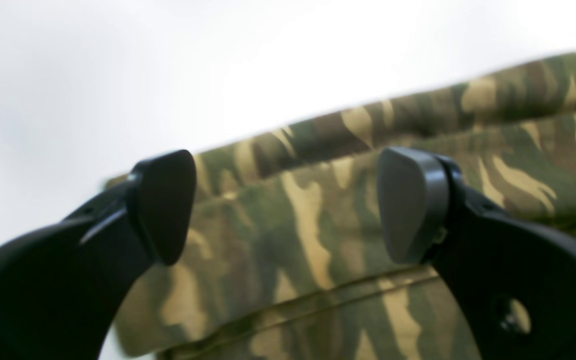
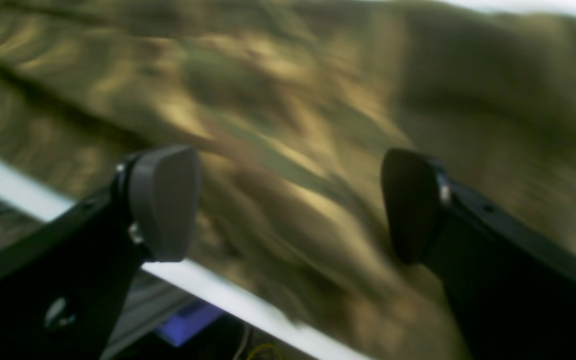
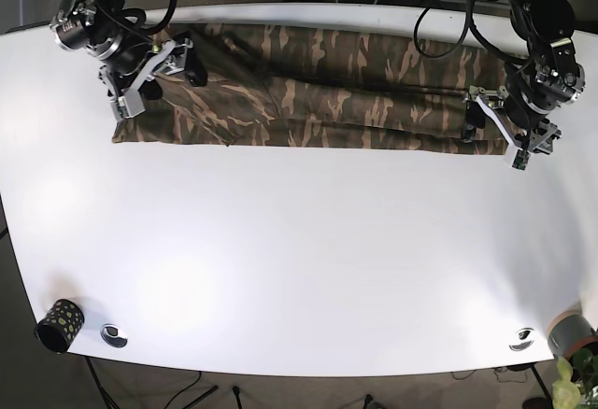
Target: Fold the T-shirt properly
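t-shirt (image 3: 308, 91): long band, upper frame. left pincer (image 1: 288, 205), right pincer (image 2: 288, 205): apart, empty. risk: uneven grasps skew fold.

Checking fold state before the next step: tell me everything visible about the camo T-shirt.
The T-shirt is woven-looking camouflage fabric in green, brown and tan. It lies flat on the white table near the far edge, already folded into a long narrow band running side to side, with layered edges and a stitched hem visible in the left wrist view. The right gripper hovers open over one end, the left gripper open at the other. Neither pinches cloth; contact cannot be confirmed.
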Robot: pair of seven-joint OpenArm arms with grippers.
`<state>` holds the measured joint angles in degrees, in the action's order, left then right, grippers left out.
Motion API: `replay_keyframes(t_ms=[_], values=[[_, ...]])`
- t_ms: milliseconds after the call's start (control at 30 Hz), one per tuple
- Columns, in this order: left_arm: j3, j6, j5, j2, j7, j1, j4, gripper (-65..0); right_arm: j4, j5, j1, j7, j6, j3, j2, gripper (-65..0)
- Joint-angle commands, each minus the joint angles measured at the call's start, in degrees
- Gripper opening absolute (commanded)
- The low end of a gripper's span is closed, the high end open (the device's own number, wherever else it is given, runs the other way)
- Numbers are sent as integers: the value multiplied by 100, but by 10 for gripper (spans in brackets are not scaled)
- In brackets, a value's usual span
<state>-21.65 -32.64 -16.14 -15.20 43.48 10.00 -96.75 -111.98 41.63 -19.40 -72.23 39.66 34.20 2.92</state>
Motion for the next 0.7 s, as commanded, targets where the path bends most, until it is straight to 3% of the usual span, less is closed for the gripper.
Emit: replay_keyframes(t_ms=[0,100,400,667], values=[[-37,7,-61,-93,-98,-37,-211,-132,-85,70,-95,106,34,-180,64,-119],[-37,7,-43,-102,-98,-29,-211,-132,-68,-88,-157,176,34,-365,64,-119],[-37,7,-17,-234,-98,7,466,-132,-68,-2101,-122,563,34,-848,-103,-119],[7,7,-25,-251,-98,-46,915,-132,785,-2840,573,827,34,-822,-85,-119]])
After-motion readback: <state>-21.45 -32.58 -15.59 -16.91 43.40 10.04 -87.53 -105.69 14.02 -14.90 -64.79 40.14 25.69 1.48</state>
